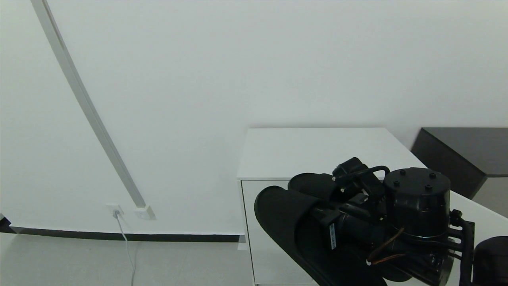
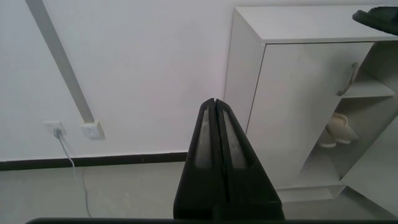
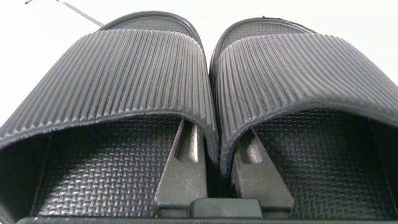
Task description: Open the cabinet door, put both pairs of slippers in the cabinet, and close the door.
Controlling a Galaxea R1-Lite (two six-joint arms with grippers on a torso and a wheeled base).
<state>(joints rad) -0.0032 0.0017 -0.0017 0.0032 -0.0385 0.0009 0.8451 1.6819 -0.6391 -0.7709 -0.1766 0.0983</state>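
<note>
right claw point(image 3: 217, 134): 2 flat black fingers, 1 tucked into each shoe, clamped on the touching inner walls of the black slippers point(image 3: 137, 68).
black slippers: 1 pair of rubbery slides held side by side. they have broad, finely ribbed straps and pebbled, diamond-textured footbeds. in the head view they hang in the air in front of the cabinet's top front edge, rounded toes pointing away from the arm.
left claw point(image 2: 216, 109): long dark fingers pressed flat together, nothing between them, pointing toward the wall beside the cabinet.
cabinet point(image 1: 317, 147): white, smooth, boxy, with a flat matte top, standing against the wall.
door panel point(image 2: 305, 106): plain white with a slim curved handle point(image 2: 348, 78), beside an open compartment.
pale slippers point(image 2: 339, 129): 1 cream pair inside the open compartment, below the shelf point(image 2: 373, 90).
wall point(image 1: 254, 59): smooth white, with a grey trunking strip point(image 1: 87, 107) slanting down to a socket point(image 1: 114, 208) and a thin cable point(image 1: 127, 246) trailing to the floor.
dark unit point(image 1: 464, 155): matte black block just beyond the cabinet.
</note>
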